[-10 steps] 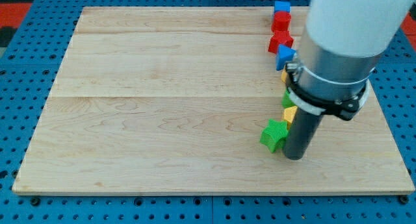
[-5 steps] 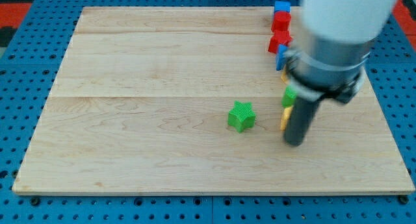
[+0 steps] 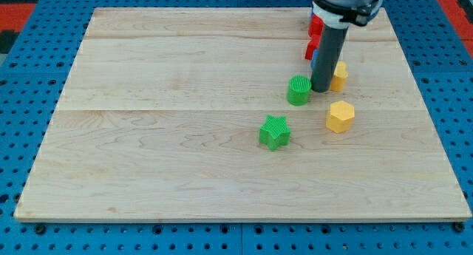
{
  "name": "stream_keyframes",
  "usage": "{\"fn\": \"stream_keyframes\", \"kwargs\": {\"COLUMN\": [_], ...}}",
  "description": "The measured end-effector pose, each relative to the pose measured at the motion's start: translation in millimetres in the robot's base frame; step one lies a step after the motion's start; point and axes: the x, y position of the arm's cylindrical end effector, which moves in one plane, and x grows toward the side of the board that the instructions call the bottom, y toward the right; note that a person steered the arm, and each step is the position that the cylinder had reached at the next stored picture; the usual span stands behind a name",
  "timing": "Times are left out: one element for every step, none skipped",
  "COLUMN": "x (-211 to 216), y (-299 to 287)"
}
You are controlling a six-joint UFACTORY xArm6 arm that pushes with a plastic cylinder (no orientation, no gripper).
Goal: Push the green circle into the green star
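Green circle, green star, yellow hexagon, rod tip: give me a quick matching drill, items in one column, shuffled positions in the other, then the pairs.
Items:
1. green circle
2. green star
3. yellow hexagon
4. my tip

Positions:
A. lowest of the four in the view, standing alone
B. farthest toward the view's right
C. just to the view's left of the rod's end
D. between the green circle and a partly hidden yellow block

Pairs: 1-C, 2-A, 3-B, 4-D
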Motion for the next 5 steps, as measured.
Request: {"fn": "stream_keyframes", "kwargs": {"x": [-9.8,17.7,32.5,50.1,78.3], "y": [-26.3,-33.1,-44.1,-47.0,-51.9]}}
